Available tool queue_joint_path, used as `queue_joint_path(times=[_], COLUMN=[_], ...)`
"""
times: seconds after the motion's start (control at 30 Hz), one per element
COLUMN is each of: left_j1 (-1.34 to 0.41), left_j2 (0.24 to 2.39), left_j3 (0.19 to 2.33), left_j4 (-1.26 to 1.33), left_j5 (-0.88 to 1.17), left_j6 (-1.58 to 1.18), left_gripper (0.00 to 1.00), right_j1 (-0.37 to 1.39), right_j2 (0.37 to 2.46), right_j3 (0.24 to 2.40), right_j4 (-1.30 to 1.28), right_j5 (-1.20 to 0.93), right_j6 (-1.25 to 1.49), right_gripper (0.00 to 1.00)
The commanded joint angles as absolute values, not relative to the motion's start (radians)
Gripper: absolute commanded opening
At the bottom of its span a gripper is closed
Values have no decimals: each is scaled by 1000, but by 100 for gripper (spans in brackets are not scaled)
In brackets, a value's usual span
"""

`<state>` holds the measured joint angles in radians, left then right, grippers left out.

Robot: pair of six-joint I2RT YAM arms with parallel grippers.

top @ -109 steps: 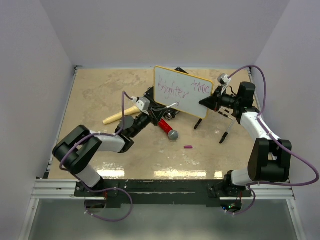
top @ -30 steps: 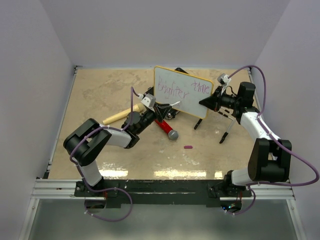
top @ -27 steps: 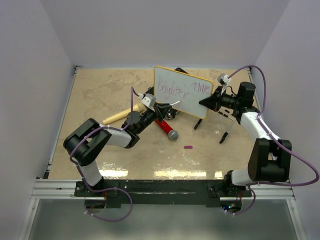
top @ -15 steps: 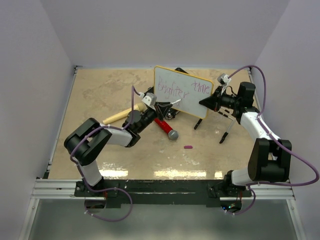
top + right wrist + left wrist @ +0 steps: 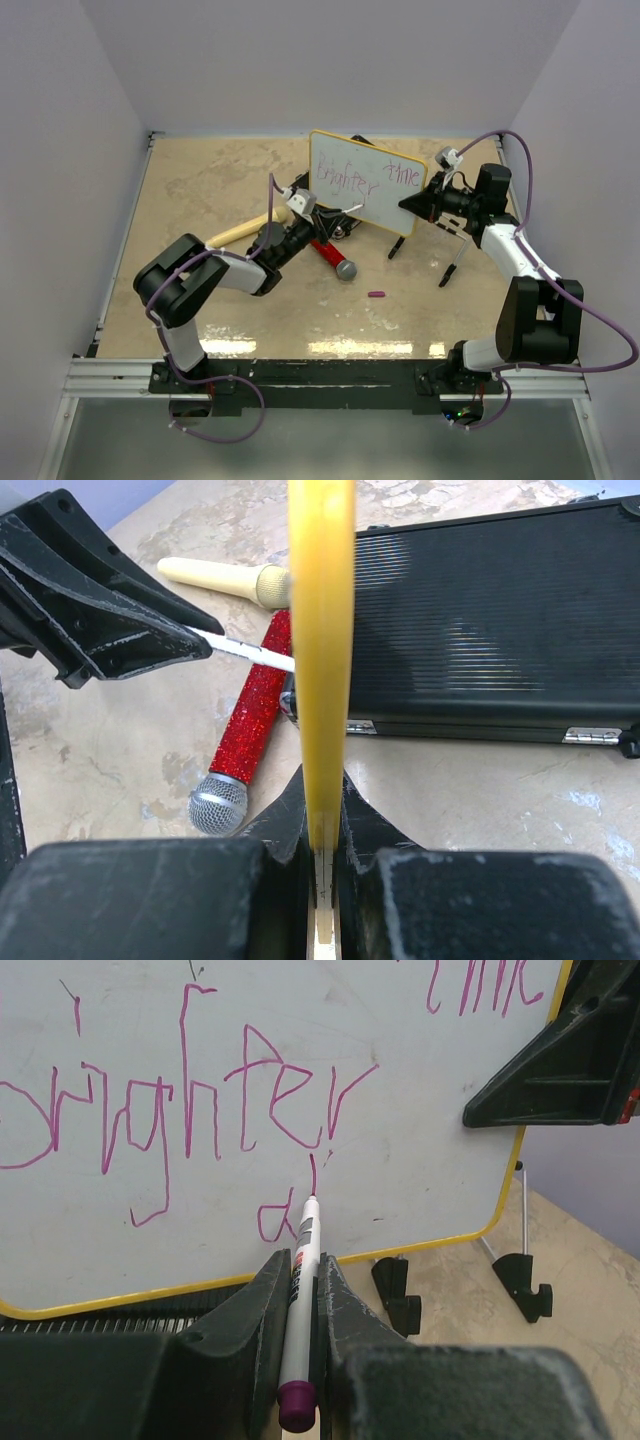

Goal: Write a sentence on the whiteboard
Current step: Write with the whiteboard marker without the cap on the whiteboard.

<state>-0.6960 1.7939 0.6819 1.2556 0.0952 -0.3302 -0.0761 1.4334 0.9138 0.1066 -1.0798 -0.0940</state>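
The whiteboard (image 5: 360, 183) stands upright at mid-table, and my right gripper (image 5: 412, 203) is shut on its yellow right rim (image 5: 321, 630). The sentence (image 5: 200, 1110) is in purple: "brighter" on the left, "time" (image 5: 480, 985) at the top right, and a small new scrawl (image 5: 275, 1222) below. My left gripper (image 5: 300, 1258) is shut on a white marker (image 5: 297, 1310) with a purple end. The marker's tip touches the board just under "brighter". In the top view the left gripper (image 5: 322, 217) sits at the board's lower left.
A black case (image 5: 490, 630) lies flat behind the board. A red glitter microphone (image 5: 333, 258) and a cream handle (image 5: 235, 233) lie under the left arm. The board's black clip feet (image 5: 397, 247) hang near the table. A small purple cap (image 5: 376, 294) lies in front.
My left gripper has shifted a little to the right along the board with the marker. The right gripper still holds the board's rim in about the same place.
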Motion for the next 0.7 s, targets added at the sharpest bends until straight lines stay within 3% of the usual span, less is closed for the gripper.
queue_joint_path(times=[0.0, 0.67], left_j1=[-698, -701], left_j2=[1812, 1772], left_j3=[661, 675], left_j4=[1295, 1290], left_j5=[94, 98], left_j6=[-327, -330], left_gripper=[0, 0], right_j1=[-64, -64], right_j2=[1428, 1428], right_j3=[917, 916], right_j4=[107, 109], right_j5=[-1131, -1131], right_j6=[-89, -89], right_gripper=[0, 0])
